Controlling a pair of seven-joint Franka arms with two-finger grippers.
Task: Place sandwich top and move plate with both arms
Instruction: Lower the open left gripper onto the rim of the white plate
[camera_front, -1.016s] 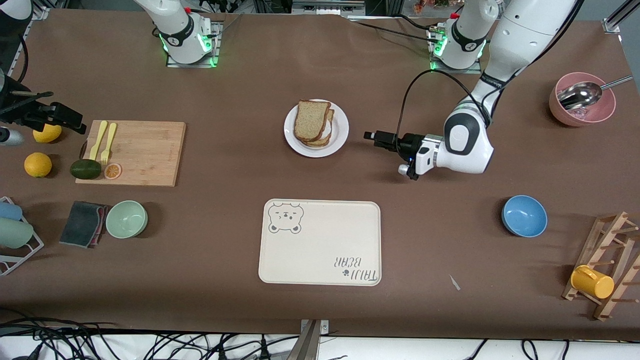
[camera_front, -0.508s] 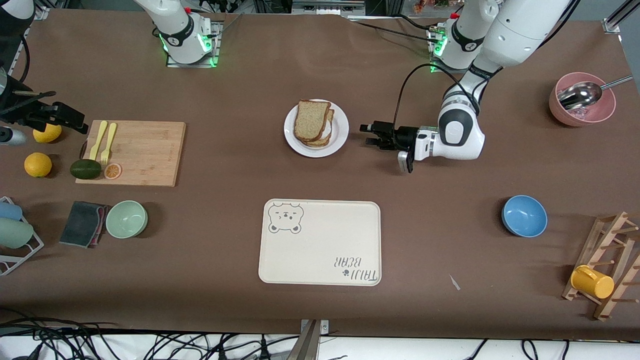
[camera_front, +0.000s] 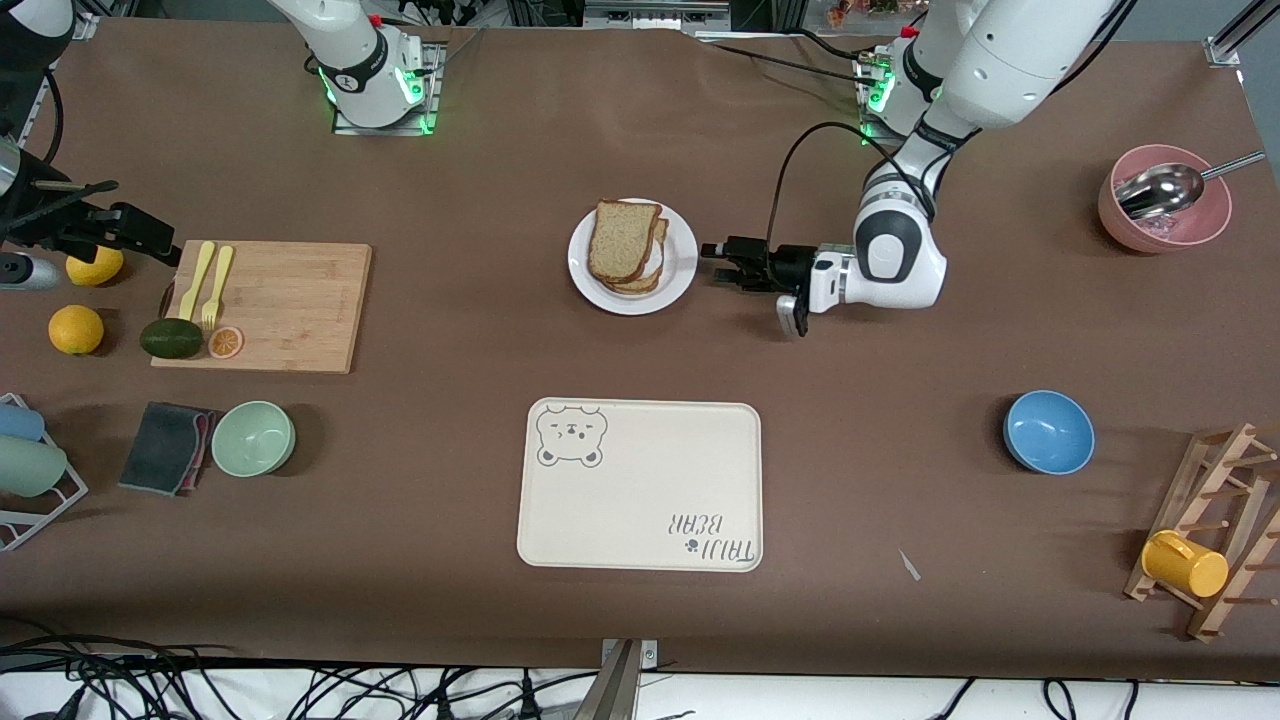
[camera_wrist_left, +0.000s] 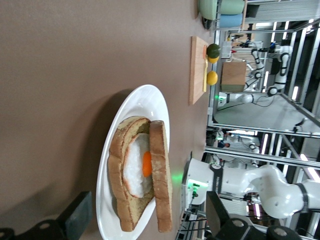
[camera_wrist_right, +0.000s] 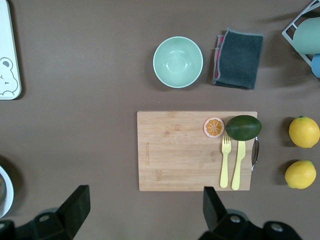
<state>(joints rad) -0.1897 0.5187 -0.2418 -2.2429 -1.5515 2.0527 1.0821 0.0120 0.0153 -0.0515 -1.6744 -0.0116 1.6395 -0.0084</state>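
The sandwich top (camera_front: 623, 240) is a brown, speckled slice of bread with a darker crust and a rounded end. It lies on the lower slice that bears a fried egg (camera_wrist_left: 142, 165), shifted so that the lower slice's edge shows past it toward the left tool (camera_front: 712, 264); in the left wrist view it stands lifted off the egg at one side, leaving the white and the orange yolk in sight. Both slices sit on the plate (camera_front: 682, 270), small, round and white, flat on the desk. The plate's rim lies just in front of the left tool's spread fingers, not touching them.
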